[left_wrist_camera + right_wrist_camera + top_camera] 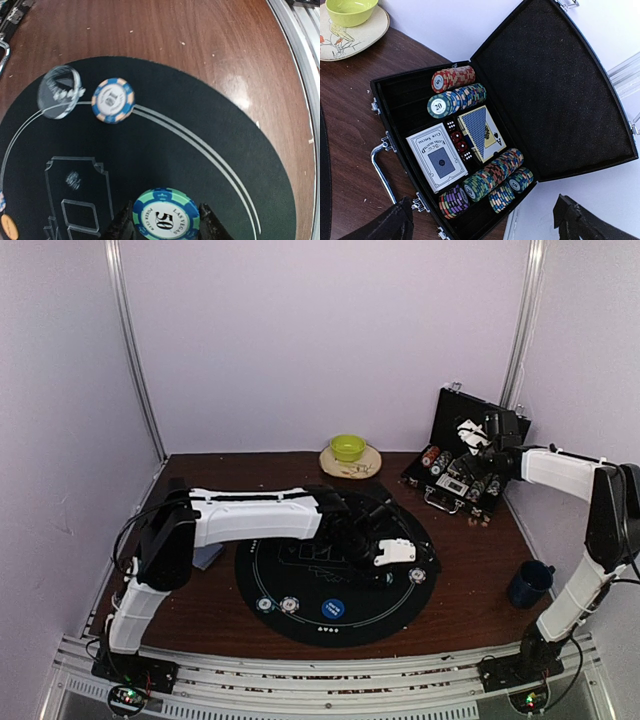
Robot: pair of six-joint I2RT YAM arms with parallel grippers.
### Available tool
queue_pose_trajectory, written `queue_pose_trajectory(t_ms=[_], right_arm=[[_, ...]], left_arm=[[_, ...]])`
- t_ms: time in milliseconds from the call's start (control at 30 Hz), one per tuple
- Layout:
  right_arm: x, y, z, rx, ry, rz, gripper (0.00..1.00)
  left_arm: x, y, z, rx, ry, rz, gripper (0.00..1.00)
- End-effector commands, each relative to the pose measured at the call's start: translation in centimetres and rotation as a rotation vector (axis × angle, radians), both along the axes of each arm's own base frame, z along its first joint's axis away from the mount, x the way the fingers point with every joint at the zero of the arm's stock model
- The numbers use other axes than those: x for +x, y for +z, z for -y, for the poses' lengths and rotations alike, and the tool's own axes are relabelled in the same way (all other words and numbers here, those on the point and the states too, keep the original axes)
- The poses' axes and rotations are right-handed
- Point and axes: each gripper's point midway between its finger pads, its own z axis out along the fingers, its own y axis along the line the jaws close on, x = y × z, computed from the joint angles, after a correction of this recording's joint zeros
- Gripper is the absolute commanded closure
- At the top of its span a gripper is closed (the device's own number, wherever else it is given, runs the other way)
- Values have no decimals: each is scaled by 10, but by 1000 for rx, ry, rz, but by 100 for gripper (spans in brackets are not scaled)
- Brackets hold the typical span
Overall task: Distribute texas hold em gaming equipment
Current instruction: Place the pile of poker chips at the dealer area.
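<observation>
Dark wood table (480, 590) in a pale-walled booth, with a metal rail (320, 680) along the near edge. Left arm: base at the near-left corner, upper link rising, white forearm stretched level to the right over a black round mat (300, 625). Left gripper (395, 552): fingers (122, 227) pinching a green poker chip (166, 216) marked 50 by its rim, face toward the wrist camera; contact with the mat cannot be told. Behind those fingers, by the mat's near rim: striped chips (289, 605), two side by side, and a blue disc (333, 609). Level with the fingers, far to their left: an orange disc (9, 226), cut by the frame. Ahead and left of them: a blue-and-orange chip (113, 100), with a clear disc (59, 91) just beyond, near but apart. Right of the fingers the mat's edge curves away, with bare wood open to the rail. Right arm: base at the near-right corner, upper link steep to a dark elbow by the right wall, forearm reaching left and away. A dark blue mug (528, 583) stands beside that arm. Right gripper (478, 437): fingers (385, 225) spread wide, gripping nothing, poised over an open black case (560, 90). Just ahead of these fingers lie chip rolls (492, 175), a boxed deck (437, 161), red dice (460, 140), blue-backed cards (480, 131) and more rolls beyond; the lid stands open at the far corner. Far left of these fingers is a green bowl (348, 447) on its plate (352, 468) at the back wall.
</observation>
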Motion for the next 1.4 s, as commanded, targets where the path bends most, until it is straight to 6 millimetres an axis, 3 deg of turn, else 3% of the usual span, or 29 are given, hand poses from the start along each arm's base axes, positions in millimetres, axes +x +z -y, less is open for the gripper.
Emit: queue_pose_trajectory(t_ms=[0,167,367,567,933,1367], right_arm=[[-2,11,0,21,-2,35,0],[-1,10,-1,24,2,30,0],[-1,8,-2,24,8,27,0],[0,1,-4,26,16,6,0],[1,-8,-9,17,29,-16,0],[0,-7,-12,9,35,-14,0]], left_arm=[[8,3,24,-59,64,-50,90],[-1,-6,46,-71,76,-47,90],[-19,-16,62,-62,61,-25,90],[-25,-23,74,-74,70,-47,90],[-22,-34,84,-78,94,-26,90],[-22,-44,80,-50,91,-11,84]])
